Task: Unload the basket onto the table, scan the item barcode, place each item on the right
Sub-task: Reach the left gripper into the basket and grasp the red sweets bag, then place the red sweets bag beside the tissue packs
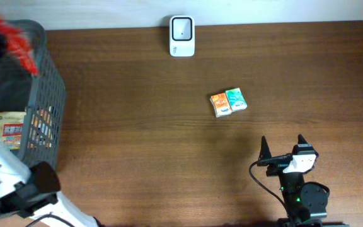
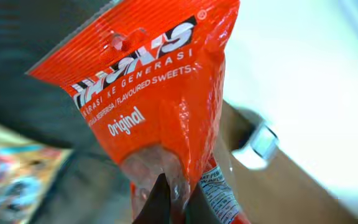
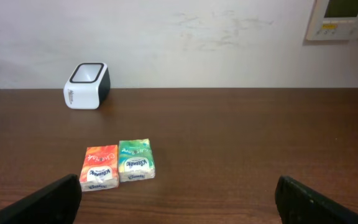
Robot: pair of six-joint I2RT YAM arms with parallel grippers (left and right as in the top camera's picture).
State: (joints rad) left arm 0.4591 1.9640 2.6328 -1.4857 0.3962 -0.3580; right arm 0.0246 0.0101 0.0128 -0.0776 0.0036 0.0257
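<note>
- The left gripper [image 2: 174,202] is pinched tight on one end of a red candy bag [image 2: 148,93].
- The bag is up over the gray basket [image 1: 48,104], at the left of the table [image 1: 137,132].
- The right gripper [image 1: 282,148] is wide apart and holds nothing.
- The white scanner [image 1: 182,36] stands at the far edge.
- Two tissue packs [image 1: 228,102] lie side by side, touching.

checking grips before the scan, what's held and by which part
Left gripper pinches the red sweets bag by its clear window, below the word Original. Right gripper is open, holding nothing.
</note>
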